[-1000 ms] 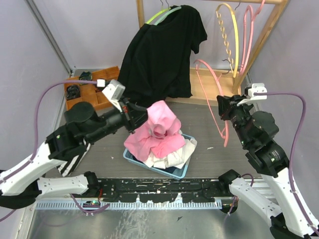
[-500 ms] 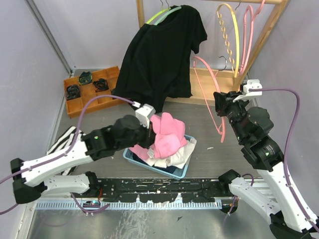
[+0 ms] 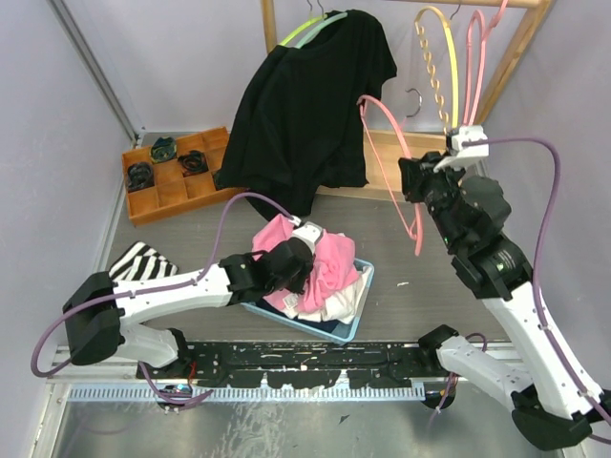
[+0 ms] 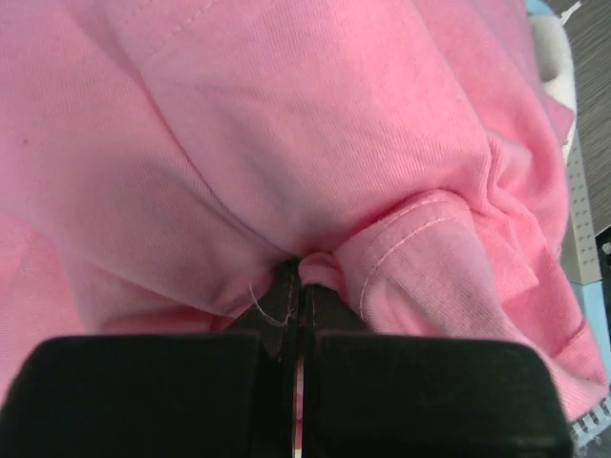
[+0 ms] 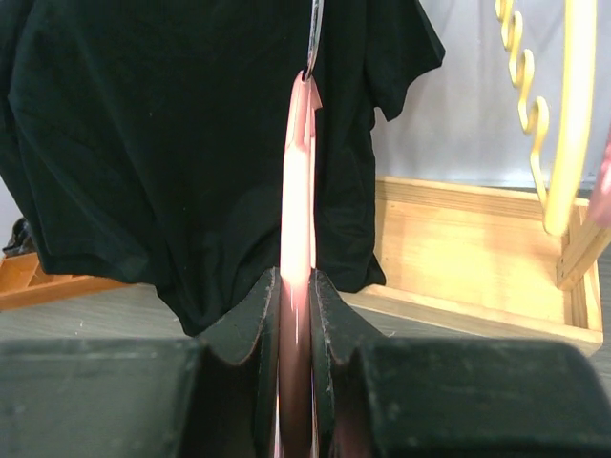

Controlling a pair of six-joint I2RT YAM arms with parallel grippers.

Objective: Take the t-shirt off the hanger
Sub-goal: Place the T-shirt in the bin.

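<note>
The pink t-shirt (image 3: pixel 334 269) lies bunched in the blue basket (image 3: pixel 351 326) on top of white cloth. My left gripper (image 3: pixel 304 267) is low over the basket, shut on a fold of the t-shirt (image 4: pixel 286 143), its fingertips (image 4: pixel 299 279) pinching the fabric near a stitched hem. The bare pink hanger (image 3: pixel 389 143) hangs free of the shirt in my right gripper (image 3: pixel 412 183). In the right wrist view the gripper (image 5: pixel 295 286) is shut on the hanger's arm (image 5: pixel 298 172), with the metal hook above.
A black t-shirt (image 3: pixel 305 105) hangs on a green hanger from the wooden rack (image 3: pixel 501 81), directly behind the pink hanger. Yellow and pink hangers (image 3: pixel 447 57) hang at the rack's right. An orange tray (image 3: pixel 162 181) and a zebra-striped cloth (image 3: pixel 138 260) lie at the left.
My left arm has swung down and lowered the pink t-shirt into the basket. My right arm has lifted the pink hanger up and back toward the rack.
</note>
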